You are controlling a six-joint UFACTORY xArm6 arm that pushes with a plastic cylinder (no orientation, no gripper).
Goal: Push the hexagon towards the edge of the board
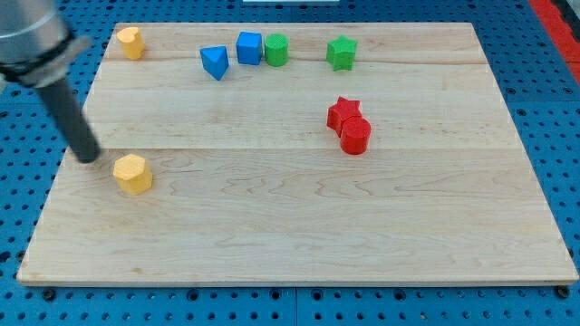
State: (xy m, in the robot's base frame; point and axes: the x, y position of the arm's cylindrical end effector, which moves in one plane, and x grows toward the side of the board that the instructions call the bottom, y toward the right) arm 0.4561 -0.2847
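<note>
A yellow hexagon block (133, 173) lies on the wooden board (299, 235) near its left edge. My tip (89, 158) rests on the board just to the upper left of the hexagon, a small gap apart from it. The dark rod rises from the tip toward the view's top left.
A second yellow block (130, 42) sits at the top left corner. A blue triangle-like block (215, 62), a blue cube (249, 47), a green cylinder (276, 50) and a green star (342, 52) line the top. A red star (343, 113) touches a red cylinder (355, 137).
</note>
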